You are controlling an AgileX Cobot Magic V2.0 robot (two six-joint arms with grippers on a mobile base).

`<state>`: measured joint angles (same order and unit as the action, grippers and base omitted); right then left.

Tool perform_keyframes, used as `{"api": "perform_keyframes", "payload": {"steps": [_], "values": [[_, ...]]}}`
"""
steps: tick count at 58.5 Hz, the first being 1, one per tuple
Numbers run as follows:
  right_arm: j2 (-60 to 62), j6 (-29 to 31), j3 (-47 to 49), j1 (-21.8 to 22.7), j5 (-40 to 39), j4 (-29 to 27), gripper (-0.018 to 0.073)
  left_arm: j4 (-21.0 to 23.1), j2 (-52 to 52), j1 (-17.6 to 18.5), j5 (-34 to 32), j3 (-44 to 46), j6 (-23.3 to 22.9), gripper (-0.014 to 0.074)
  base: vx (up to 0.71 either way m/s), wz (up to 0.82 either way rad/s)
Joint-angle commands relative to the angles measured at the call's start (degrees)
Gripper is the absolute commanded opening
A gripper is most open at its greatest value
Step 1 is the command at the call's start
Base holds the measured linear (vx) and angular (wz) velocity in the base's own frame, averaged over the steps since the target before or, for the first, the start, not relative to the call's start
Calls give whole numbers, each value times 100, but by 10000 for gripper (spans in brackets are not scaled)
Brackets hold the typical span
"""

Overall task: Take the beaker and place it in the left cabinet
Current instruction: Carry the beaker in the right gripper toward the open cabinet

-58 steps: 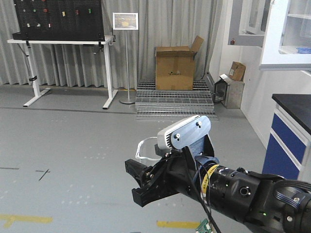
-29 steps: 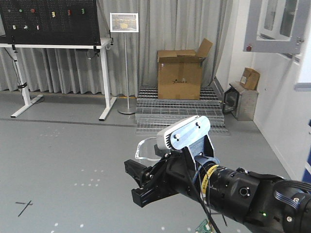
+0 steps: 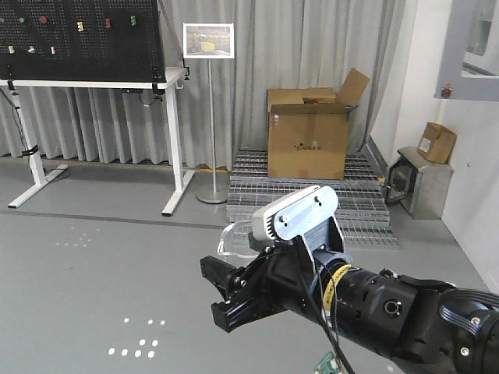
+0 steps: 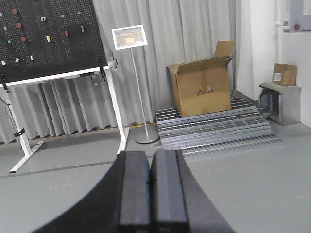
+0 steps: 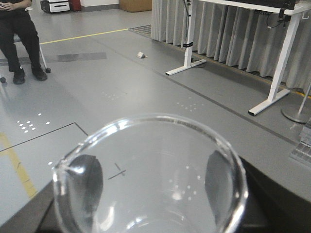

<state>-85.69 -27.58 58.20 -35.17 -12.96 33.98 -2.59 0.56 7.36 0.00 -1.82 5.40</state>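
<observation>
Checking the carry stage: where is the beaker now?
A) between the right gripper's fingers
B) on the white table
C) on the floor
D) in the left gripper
A: the right wrist view shows the beaker between the dark fingers of the right gripper; the left gripper is shut, empty.

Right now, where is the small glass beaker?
In the right wrist view the beaker fills the lower centre, held between the dark fingers of the right gripper. In the front view its rim shows just left of the grey wrist camera.
</observation>
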Motion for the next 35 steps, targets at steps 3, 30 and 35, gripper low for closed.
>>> {"api": "perform_keyframes", "payload": {"steps": [3,30,35], "values": [[246,5,184,17,-422,-55,61,18,106,3,-428,-90,-15,1,66,4],[246,5,184,17,-415,-55,61,18,106,3,-428,-90,-15,1,65,-2],[246,5,184,17,-422,-55,61,18,106,3,-428,-90,-15,1,63,-4]]}}
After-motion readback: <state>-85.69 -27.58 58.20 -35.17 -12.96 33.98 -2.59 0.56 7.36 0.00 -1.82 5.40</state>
